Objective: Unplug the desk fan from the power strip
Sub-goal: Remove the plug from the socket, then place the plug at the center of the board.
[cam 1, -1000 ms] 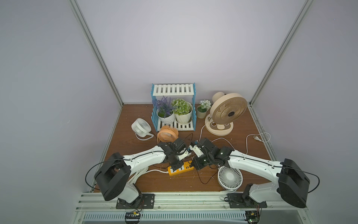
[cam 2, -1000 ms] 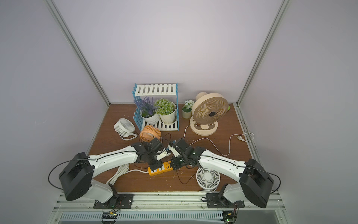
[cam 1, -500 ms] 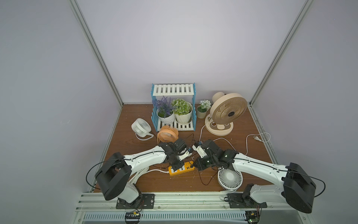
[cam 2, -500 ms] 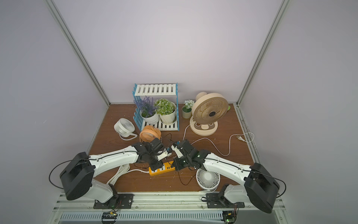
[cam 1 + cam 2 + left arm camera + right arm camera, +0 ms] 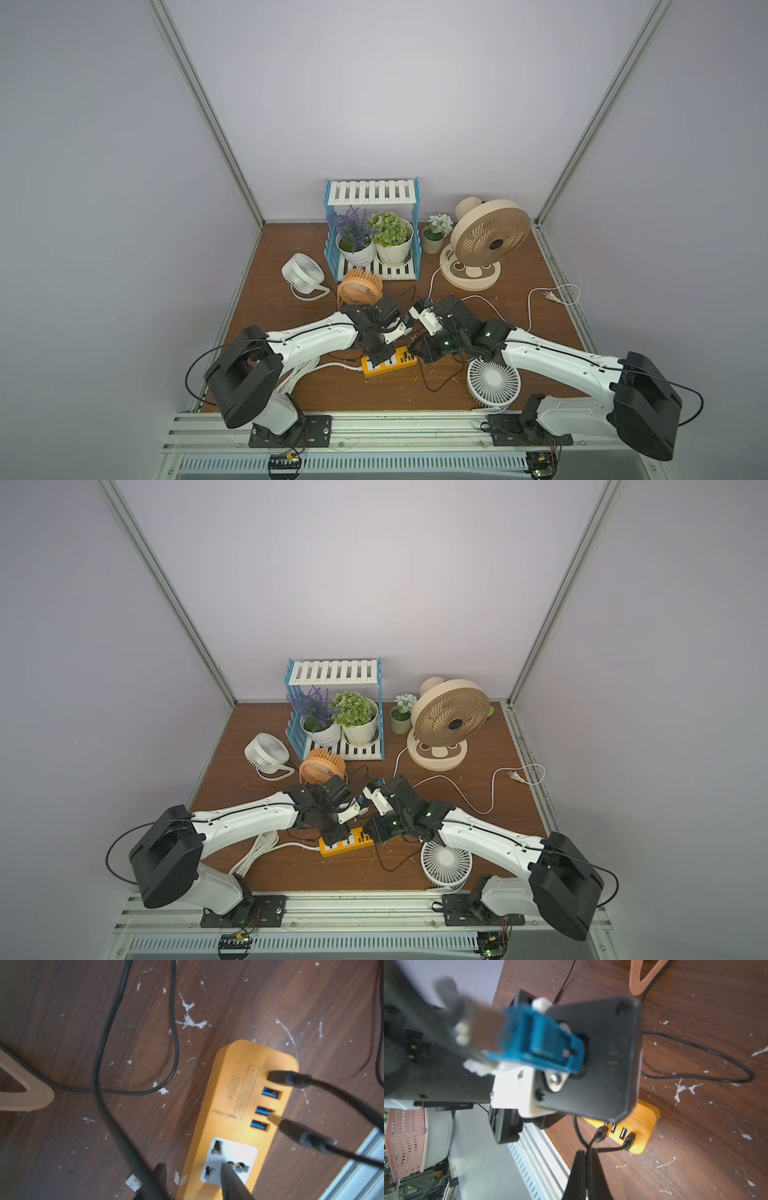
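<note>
A brown table (image 5: 291, 245) fills the booth floor. Two white and black arms, the left arm (image 5: 307, 340) and the right arm (image 5: 557, 361), reach in from the near edge and meet near the front middle. At the back stands a blue and white shelf (image 5: 372, 193) with two plants (image 5: 376, 237) on its low step, and a tan fan (image 5: 492, 239) stands upright beside it. A white fan (image 5: 493, 381) lies face up by the right arm, a second white fan (image 5: 302, 274) sits left of the shelf, and an orange fan (image 5: 359, 288) stands just in front of the shelf. The strip (image 5: 390, 362) is yellow-orange and lies flat on the table near the front, between the two arm tips; its white cord (image 5: 332, 365) runs off toward the left arm's base. The left gripper (image 5: 193, 1169) is down on the strip with its fingers apart: one finger (image 5: 232, 1184) rests on the white socket (image 5: 239, 1153), the other is just beside the strip's long edge. The right gripper (image 5: 587, 1159) is pinched tight on a thin black cord (image 5: 588, 1153) just off the strip's port end. One black plug (image 5: 284, 1078) sits in the end port. A second plug (image 5: 299, 1134) is out, its bare metal tip just by the three open blue ports (image 5: 262, 1110).
</note>
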Motion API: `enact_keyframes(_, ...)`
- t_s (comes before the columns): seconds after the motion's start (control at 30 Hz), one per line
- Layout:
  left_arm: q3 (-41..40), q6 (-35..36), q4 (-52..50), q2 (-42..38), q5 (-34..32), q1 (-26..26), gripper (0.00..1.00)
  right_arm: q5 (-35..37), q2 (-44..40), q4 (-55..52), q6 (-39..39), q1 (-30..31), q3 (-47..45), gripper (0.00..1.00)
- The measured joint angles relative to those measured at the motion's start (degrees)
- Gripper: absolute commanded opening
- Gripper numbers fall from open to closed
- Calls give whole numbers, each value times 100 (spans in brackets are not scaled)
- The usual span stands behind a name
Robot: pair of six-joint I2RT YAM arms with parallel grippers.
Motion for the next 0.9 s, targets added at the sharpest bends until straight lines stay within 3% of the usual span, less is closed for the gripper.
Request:
enact_keyframes(0.3, 2, 0, -4, 0, 0, 0, 47, -74, -164, -63, -4, -39, 0, 0)
enact_keyframes(0.63, 4, 0, -4, 0, -17, 0, 48, -212, -1220, -448, -20, -153, -214, 0)
enact_keyframes(0.9, 4, 0, -7, 0, -22, 0, 48, 321, -2090, -905, 28, -474, -332, 0)
